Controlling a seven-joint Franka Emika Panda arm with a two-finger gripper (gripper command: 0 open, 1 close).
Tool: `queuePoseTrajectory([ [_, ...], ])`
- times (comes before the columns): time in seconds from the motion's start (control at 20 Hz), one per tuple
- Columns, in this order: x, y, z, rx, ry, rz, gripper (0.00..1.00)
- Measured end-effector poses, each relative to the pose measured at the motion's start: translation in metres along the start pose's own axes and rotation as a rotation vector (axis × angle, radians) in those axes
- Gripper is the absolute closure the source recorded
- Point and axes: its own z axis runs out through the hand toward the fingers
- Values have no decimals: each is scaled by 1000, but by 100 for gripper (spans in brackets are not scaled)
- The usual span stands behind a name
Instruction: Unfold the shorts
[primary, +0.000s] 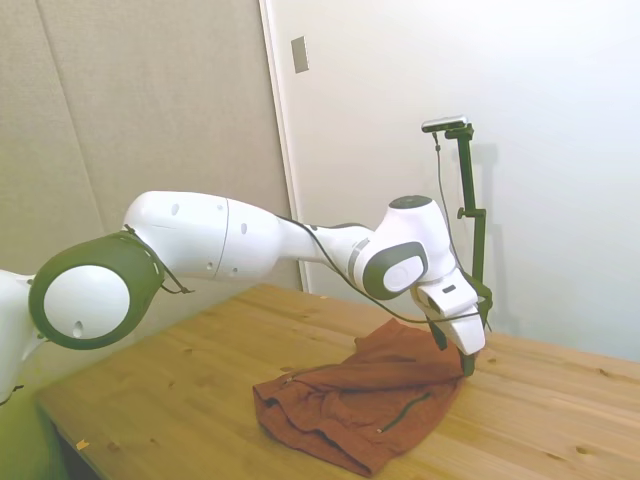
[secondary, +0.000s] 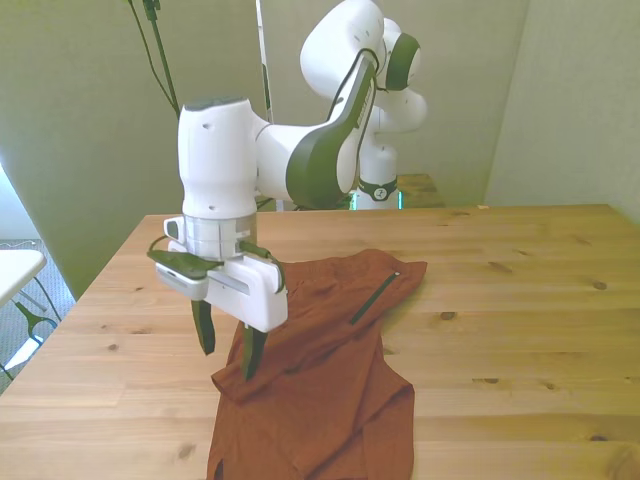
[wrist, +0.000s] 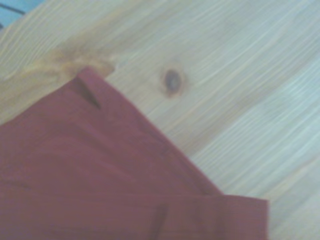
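The rust-orange shorts (secondary: 320, 380) lie wrinkled and partly folded on the wooden table (secondary: 520, 300), with a dark pocket zip line (secondary: 372, 298) showing on top. In the side view the shorts (primary: 360, 405) spread toward the table's near edge. My gripper (secondary: 228, 345) points down over the shorts' edge on the front view's left, open. One finger (secondary: 250, 352) reaches the fabric edge and the other finger (secondary: 204, 326) hangs over bare wood. The side view shows the gripper (primary: 455, 350) at the far end of the cloth. The wrist view shows a blurred corner of the shorts (wrist: 85, 175) on the wood.
Bare tabletop surrounds the shorts on the front view's left (secondary: 110, 330) and right. A wood knot (wrist: 172, 80) lies just beside the fabric corner in the wrist view. Walls stand behind the table.
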Motion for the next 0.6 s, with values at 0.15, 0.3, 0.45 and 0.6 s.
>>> queuePoseTrajectory([
  [0.15, -4, -2, 10, 25, -10, -1, 100],
  [0.3, -2, -1, 12, 28, -21, 3, 100],
  [0.45, -2, 0, 13, 31, -29, 2, 100],
  [0.6, -2, -1, 13, 34, -34, -4, 100],
])
